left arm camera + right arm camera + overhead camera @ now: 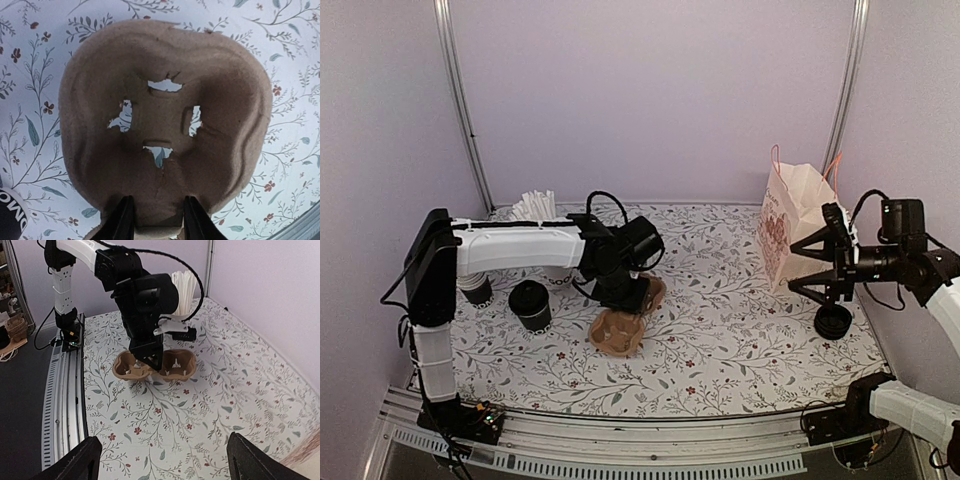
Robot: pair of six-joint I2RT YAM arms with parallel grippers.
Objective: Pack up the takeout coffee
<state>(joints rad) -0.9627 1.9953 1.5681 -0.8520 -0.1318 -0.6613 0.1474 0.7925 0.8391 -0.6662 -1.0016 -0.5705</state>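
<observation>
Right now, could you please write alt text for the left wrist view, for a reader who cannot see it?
A brown pulp cup carrier, seen from above, fills the frame, with four small torn holes in its well. The left end effector has two black fingers flanking the carrier's near edge, above a floral tablecloth.

Mid-table I list the cup carrier (620, 330), on the table (720, 350). Just left of it stands the takeout coffee (531, 305); further left, a cup stack (475, 290). Back left: straw holder (535, 207). Back right: paper bag (788, 225), with a lid stack (833, 321) in front of it.
</observation>
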